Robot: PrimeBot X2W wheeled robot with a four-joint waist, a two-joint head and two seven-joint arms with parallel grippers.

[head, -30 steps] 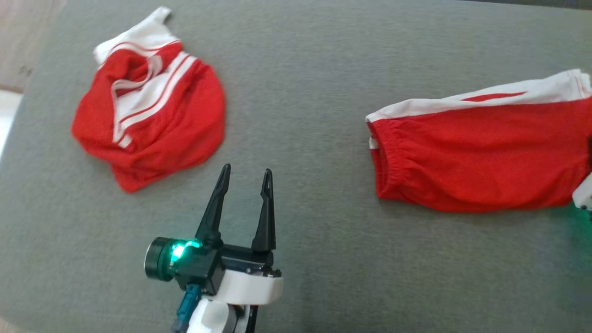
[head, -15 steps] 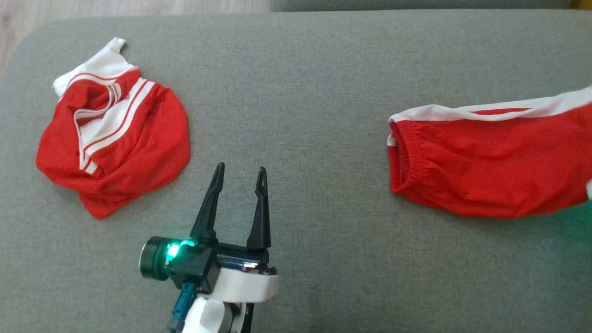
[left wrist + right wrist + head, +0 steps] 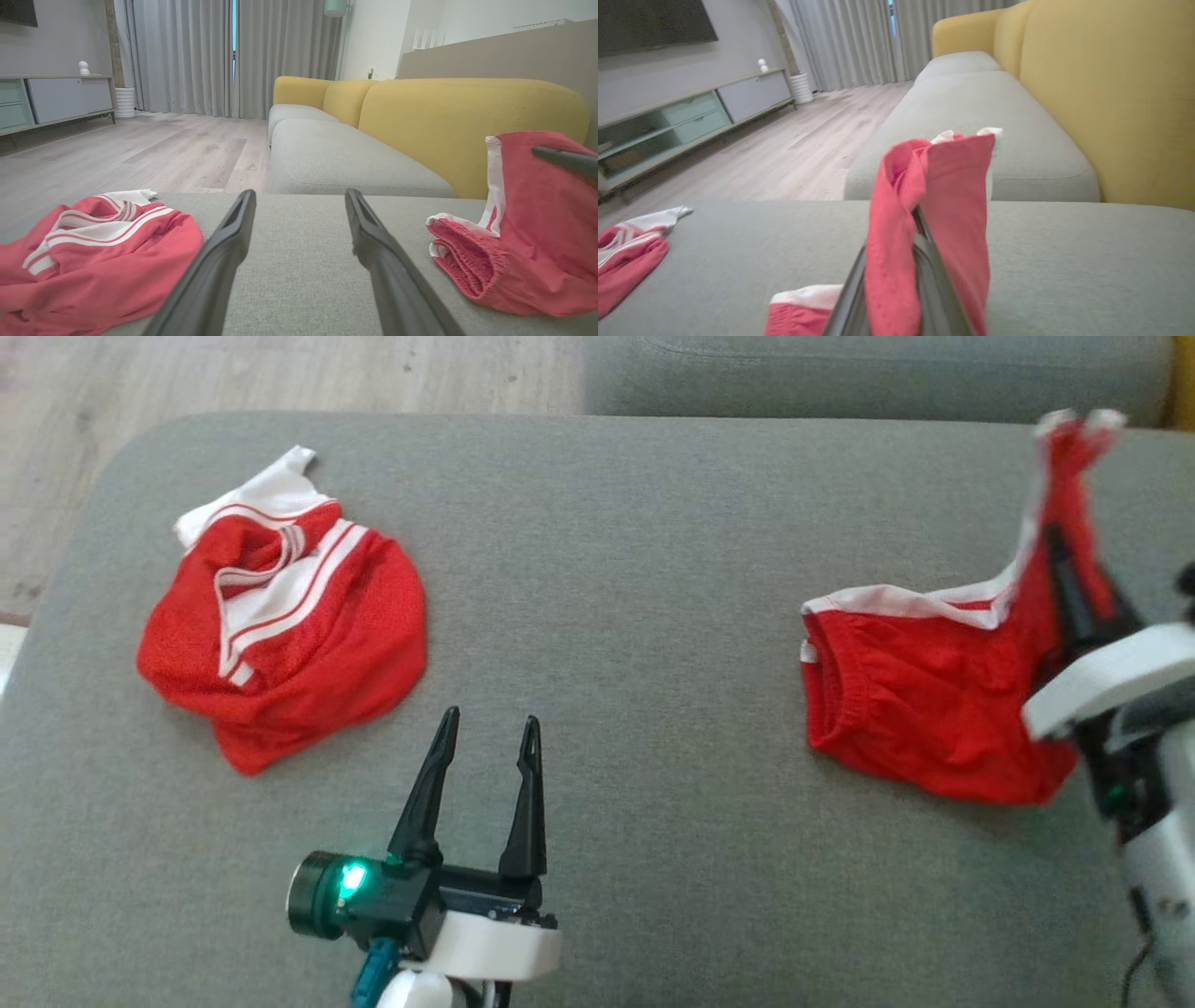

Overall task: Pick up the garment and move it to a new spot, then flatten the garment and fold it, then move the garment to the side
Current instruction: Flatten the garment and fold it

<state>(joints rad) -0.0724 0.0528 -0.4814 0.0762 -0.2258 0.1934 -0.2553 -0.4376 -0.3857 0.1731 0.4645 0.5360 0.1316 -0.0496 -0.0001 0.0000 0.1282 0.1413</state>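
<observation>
The red shorts (image 3: 896,709) have lifted, clamped in the right end effector (image 3: 1060,546); left end effector (image 3: 491,717) gapes empty.

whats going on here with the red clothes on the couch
The robot's right gripper is shut on one end of the red shorts, holding it up off the grey cushion while the waistband end lies on it. The left gripper hangs open and empty between the shorts and a crumpled red-and-white garment on the left.

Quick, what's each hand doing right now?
Left hand: open, holding nothing, over the grey cushion.
Right hand: shut on the red shorts, one end held up off the cushion.
</observation>
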